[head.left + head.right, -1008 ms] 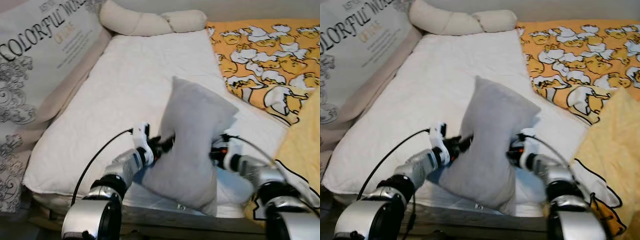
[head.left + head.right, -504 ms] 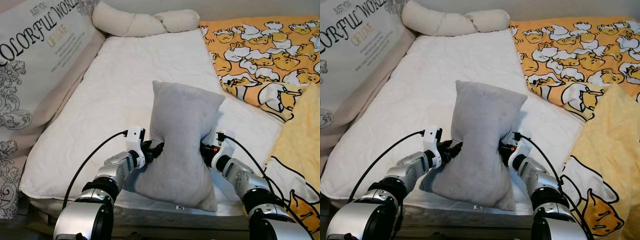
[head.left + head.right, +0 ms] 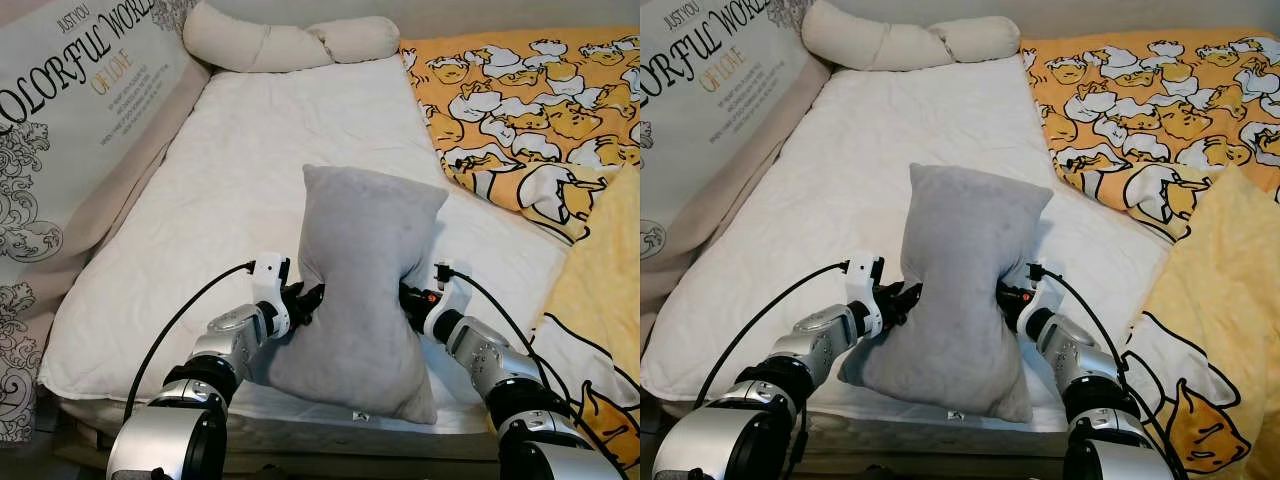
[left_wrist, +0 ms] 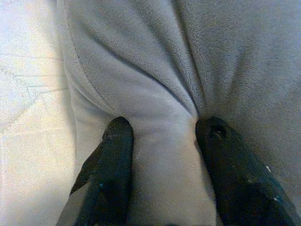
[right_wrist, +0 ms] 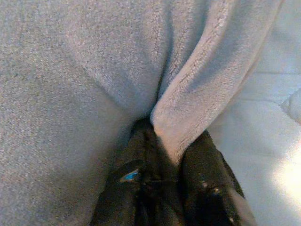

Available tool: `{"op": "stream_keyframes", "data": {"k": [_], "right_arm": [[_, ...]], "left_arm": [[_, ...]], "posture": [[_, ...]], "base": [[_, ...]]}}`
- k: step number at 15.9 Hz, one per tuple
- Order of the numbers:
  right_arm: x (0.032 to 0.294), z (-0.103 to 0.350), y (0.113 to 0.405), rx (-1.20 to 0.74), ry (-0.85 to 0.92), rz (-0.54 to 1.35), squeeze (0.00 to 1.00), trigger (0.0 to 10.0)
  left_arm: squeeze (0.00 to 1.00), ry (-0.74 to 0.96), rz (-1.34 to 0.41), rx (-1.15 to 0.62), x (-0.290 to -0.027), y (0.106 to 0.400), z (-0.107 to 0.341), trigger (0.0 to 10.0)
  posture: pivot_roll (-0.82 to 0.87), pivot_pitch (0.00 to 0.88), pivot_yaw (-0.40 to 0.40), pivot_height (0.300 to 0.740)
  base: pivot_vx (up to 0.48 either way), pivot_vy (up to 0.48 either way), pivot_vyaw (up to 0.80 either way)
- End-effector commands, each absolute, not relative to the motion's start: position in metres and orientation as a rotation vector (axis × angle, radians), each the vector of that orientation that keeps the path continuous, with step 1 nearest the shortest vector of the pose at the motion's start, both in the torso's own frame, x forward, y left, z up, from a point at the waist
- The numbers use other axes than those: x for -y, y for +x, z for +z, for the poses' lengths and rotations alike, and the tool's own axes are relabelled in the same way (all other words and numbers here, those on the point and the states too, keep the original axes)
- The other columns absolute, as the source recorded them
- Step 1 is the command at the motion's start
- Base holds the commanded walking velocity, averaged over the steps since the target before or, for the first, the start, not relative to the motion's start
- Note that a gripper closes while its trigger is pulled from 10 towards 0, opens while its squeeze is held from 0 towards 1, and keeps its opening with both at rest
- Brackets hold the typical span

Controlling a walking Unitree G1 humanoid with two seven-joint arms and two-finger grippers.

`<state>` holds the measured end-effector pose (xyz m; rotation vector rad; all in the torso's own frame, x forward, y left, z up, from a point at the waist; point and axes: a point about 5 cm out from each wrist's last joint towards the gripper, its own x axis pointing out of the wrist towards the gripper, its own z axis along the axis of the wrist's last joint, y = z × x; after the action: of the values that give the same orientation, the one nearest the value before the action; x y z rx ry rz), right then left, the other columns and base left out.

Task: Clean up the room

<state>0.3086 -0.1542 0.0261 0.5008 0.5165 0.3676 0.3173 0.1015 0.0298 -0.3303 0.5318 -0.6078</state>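
Observation:
A grey plush pillow [image 3: 362, 280] stands upright on the white mattress [image 3: 250, 170], pinched in at its waist from both sides. My left gripper [image 3: 308, 299] grips its left side; the left wrist view shows a fold of the pillow [image 4: 164, 132] between the two black fingers [image 4: 115, 160]. On the opposite side, my right gripper [image 3: 408, 298] is shut on the pillow's edge; the right wrist view shows a fold of the pillow [image 5: 188, 113] squeezed between the fingers [image 5: 141, 160].
A long cream bolster [image 3: 290, 40] lies at the head of the bed. An orange duck-print blanket [image 3: 530, 110] covers the right side, with a yellow fold [image 3: 600, 290] near my right arm. A printed cushion [image 3: 70, 120] leans along the left. The mattress's front edge [image 3: 330, 415] is just below the pillow.
The camera has shifted, so the scene sits slightly further left. The pillow, tilted a second ago, now stands more upright, still pinched between both grippers. Little changed in the last half second.

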Motion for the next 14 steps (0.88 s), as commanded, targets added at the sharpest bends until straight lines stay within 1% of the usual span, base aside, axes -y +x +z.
{"op": "stream_keyframes", "data": {"k": [1,7,9,11,14], "right_arm": [[0.137,0.032,0.312,-0.507,0.508,0.444,0.00,0.0],[0.126,0.043,0.318,-0.479,0.512,0.494,0.00,0.0],[0.123,0.061,0.326,-0.410,0.529,0.520,0.00,0.0],[0.117,0.086,0.336,-0.287,0.552,0.545,0.00,0.0],[0.112,0.113,0.341,-0.170,0.576,0.584,0.00,0.0]], "left_arm": [[0.00,-0.353,-0.644,-0.587,-0.092,0.308,0.020,0.0],[0.00,-0.369,-0.643,-0.518,-0.089,0.312,0.028,0.0],[0.00,-0.399,-0.648,-0.445,-0.087,0.319,0.042,0.0],[0.00,-0.420,-0.632,-0.338,-0.087,0.331,0.063,0.0],[0.00,-0.391,-0.634,-0.178,-0.088,0.343,0.095,0.0]], "posture": [[-0.07,0.000,0.124,0.740],[-0.05,0.000,0.108,0.740],[-0.05,0.000,0.107,0.740],[-0.05,0.000,0.108,0.740],[-0.04,0.000,0.112,0.740]], "base": [[0.000,0.000,0.00],[0.000,0.000,0.00],[0.000,0.000,0.00],[0.000,0.000,0.00],[0.000,0.000,0.00]]}}
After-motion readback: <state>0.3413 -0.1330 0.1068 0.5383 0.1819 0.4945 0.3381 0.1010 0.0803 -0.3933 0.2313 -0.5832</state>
